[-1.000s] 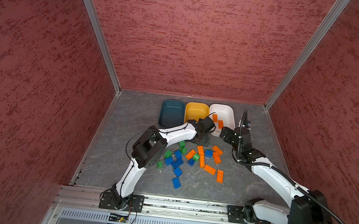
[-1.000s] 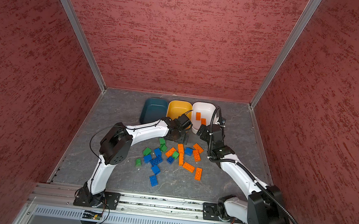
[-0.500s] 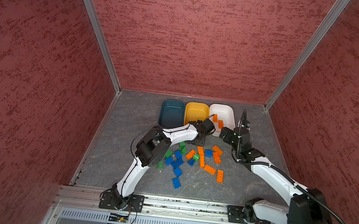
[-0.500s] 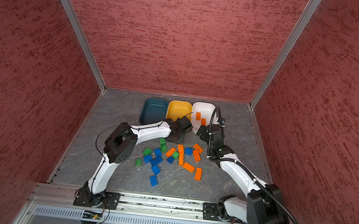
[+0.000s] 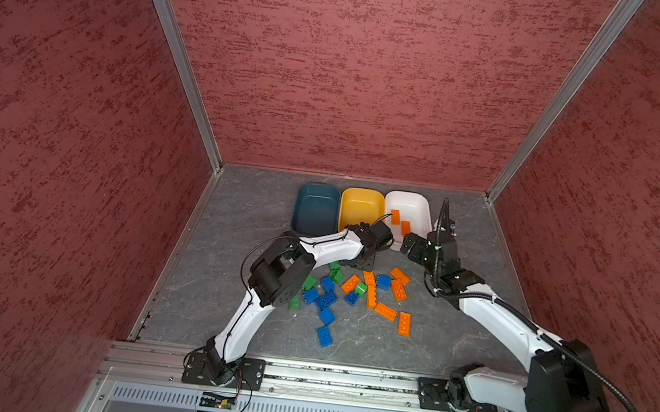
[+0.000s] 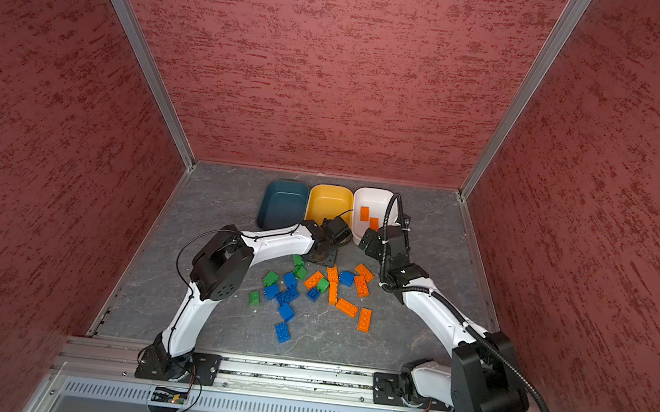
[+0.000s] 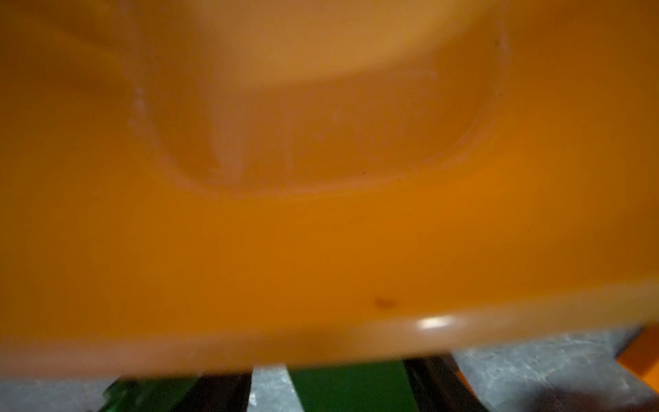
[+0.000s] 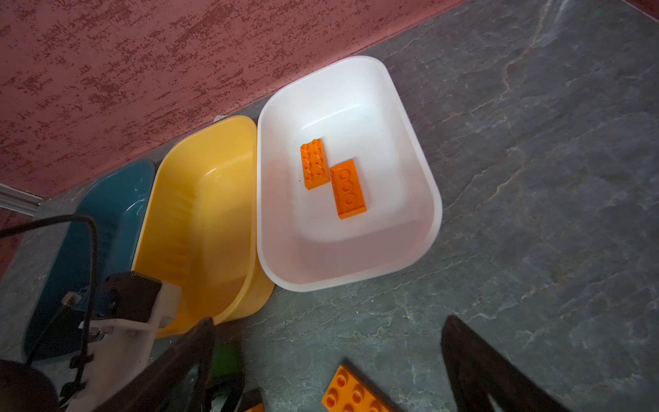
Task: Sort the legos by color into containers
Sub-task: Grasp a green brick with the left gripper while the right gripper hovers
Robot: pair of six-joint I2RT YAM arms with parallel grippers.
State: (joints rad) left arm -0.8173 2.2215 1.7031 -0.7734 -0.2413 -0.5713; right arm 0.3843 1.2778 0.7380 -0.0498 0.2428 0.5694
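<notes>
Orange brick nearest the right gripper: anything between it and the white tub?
Nothing visible. In the right wrist view, bare floor runs from the orange brick to the near wall of the white tub; only that wall needs clearing. The left gripper sits aside, by the yellow tub.

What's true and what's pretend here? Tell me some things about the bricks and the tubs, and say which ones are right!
1. The white tub has two orange bricks in it. True.
2. The teal tub is full of blue bricks. False: nothing shows in it in both top views, and the blue bricks lie on the table.
3. The yellow tub stands between the teal tub and the white tub. True.
4. The right gripper is squeezing an orange brick. False: its jaws stand wide open with nothing between them.
</notes>
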